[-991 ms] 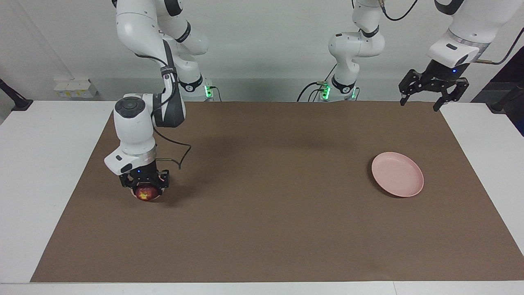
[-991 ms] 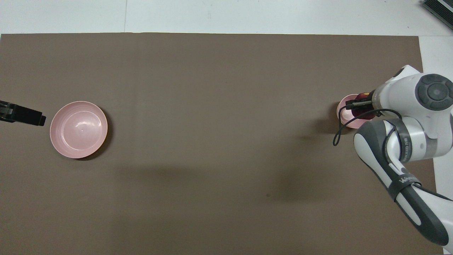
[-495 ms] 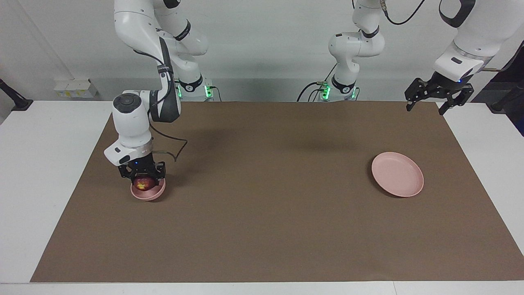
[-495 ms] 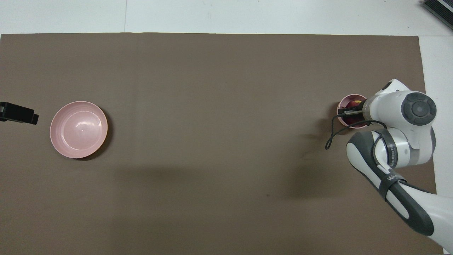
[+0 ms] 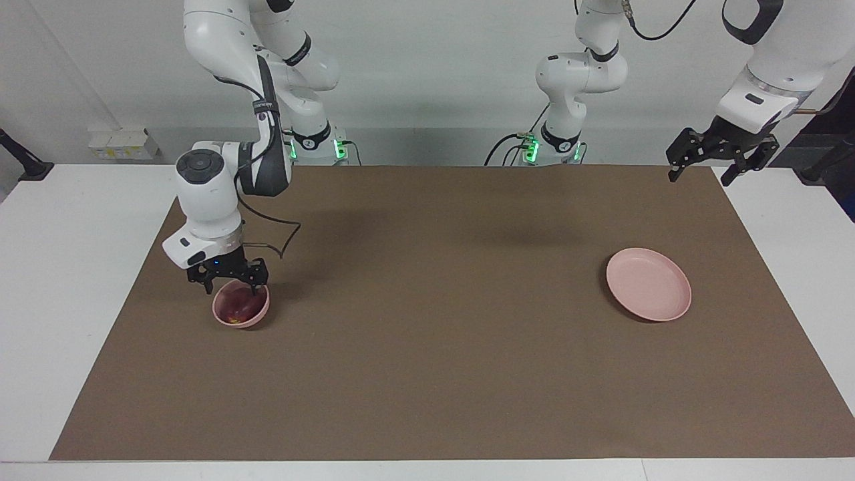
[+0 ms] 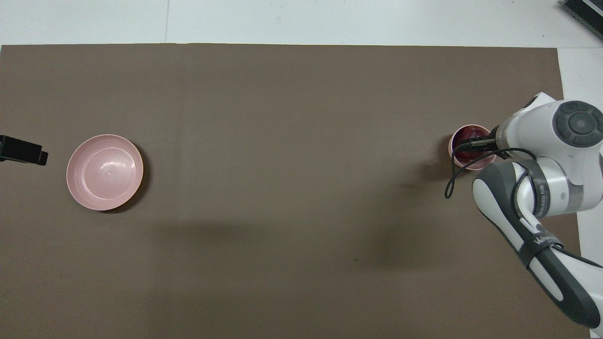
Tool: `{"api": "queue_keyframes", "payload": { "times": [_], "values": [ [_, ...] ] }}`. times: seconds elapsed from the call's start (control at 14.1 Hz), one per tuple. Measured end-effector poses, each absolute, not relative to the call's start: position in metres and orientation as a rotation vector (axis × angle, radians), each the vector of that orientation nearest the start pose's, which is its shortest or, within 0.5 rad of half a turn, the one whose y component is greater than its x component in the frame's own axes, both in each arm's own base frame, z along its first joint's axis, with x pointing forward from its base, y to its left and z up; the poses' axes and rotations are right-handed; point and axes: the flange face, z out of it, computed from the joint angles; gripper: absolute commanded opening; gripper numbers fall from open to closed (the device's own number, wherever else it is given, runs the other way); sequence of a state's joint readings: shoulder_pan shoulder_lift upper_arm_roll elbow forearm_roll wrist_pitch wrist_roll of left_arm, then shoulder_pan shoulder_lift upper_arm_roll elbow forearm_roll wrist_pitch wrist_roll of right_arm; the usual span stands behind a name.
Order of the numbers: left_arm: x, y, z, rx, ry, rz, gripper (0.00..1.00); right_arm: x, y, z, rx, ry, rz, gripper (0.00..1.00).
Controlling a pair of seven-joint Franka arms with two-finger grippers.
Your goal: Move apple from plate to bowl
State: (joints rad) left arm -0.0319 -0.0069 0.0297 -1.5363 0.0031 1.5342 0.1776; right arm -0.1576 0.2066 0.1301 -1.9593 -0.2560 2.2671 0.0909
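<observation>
In the facing view, the apple [image 5: 235,308] is sitting in the bowl [image 5: 241,306], so the move looks done. The right hand [image 5: 228,280] is hanging just above the rim, fingers spread and gripping nothing. The left hand [image 5: 721,155] is waiting, open, over the left side of the tabletop [image 5: 441,374].

In the overhead view, the plate [image 6: 104,172] is lying bare toward the left arm's end, with wide room between it and the bowl.

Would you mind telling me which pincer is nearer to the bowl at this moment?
The right pincer is nearer: it hangs open just above the bowl, where the apple lies. The left pincer waits open at the left arm's end, near the plate.
</observation>
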Motion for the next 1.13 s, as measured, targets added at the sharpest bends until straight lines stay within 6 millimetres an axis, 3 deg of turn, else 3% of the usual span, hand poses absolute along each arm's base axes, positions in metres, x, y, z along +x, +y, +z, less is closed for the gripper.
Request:
{"api": "queue_keyframes", "payload": {
  "times": [0.42, 0.85, 1.13],
  "values": [
    [0.549, 0.000, 0.642, -3.126, 0.278, -0.008, 1.00, 0.601, -0.011, 0.457, -3.257, 0.047, -0.042, 1.00],
    [0.548, 0.000, 0.642, -3.126, 0.278, -0.010, 1.00, 0.552, 0.002, 0.557, -3.235, 0.094, -0.006, 1.00],
    [0.548, 0.000, 0.643, -3.126, 0.278, -0.011, 1.00, 0.539, 0.003, 0.621, -3.213, 0.121, 0.035, 1.00]
  ]
}}
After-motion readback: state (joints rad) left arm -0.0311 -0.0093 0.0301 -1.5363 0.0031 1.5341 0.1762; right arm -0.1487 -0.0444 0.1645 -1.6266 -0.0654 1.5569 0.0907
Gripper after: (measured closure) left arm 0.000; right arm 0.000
